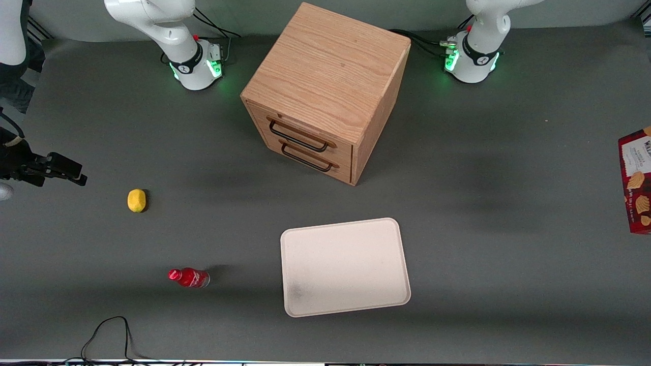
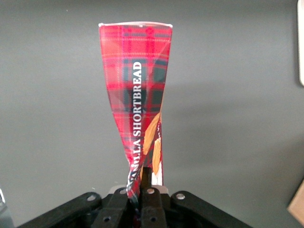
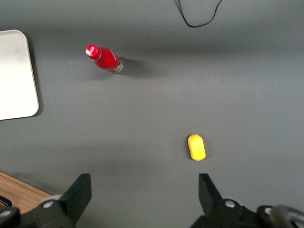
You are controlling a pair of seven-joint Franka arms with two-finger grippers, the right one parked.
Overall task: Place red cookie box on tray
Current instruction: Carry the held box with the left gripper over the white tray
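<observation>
Dark grey matte table [image 1: 508, 152]; oak two-drawer cabinet [image 1: 325, 86] at centre; even overhead light.

Light is even and diffuse from overhead, leaving the dark grey table [image 1: 101, 127] matte and free of glare. Shadows are soft: broad dim bands cross the table, and the wooden cabinet [image 1: 325, 76] casts a faint one toward the working arm's end. The cream tray [image 1: 346, 267] is the brightest surface, near washed out in the right wrist view. Green lamps glow at the arm bases [image 1: 201, 68]. In the left wrist view, the gripper [image 2: 146, 187] clamped on the red cookie box [image 2: 137, 104] looks slightly soft, while the box lettering is crisp.
</observation>
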